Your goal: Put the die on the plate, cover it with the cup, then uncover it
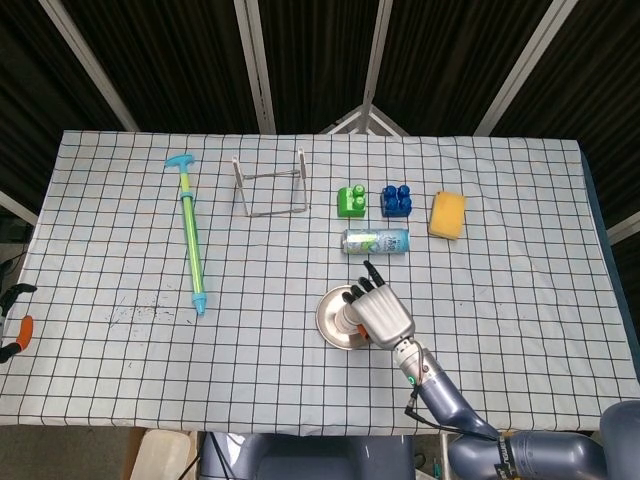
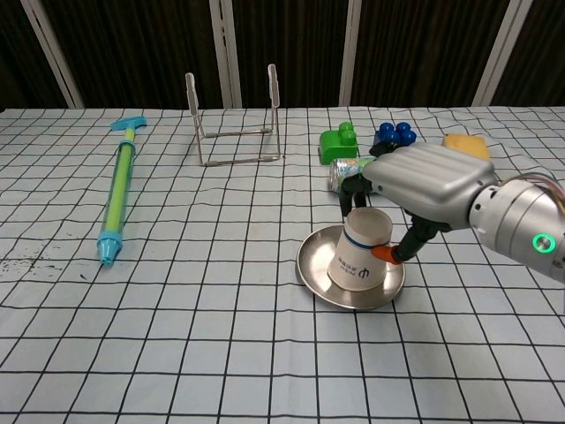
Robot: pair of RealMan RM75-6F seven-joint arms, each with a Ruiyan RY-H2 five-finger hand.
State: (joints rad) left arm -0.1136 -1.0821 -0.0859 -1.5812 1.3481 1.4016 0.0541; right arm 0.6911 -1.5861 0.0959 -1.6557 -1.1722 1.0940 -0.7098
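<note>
An upturned white paper cup stands tilted on the round metal plate in the chest view. My right hand reaches over it from the right. Its orange-tipped thumb presses the cup's near side and its fingers curl behind the far side, so it grips the cup. From the head view the right hand hides most of the cup, and the plate shows to its left. The die is not visible in either view. My left hand's fingers show at the left edge of the head view.
Just behind the plate lies a drinks can. Further back stand a green block, a blue block and a yellow sponge. A wire rack stands at the back centre and a water gun lies at the left.
</note>
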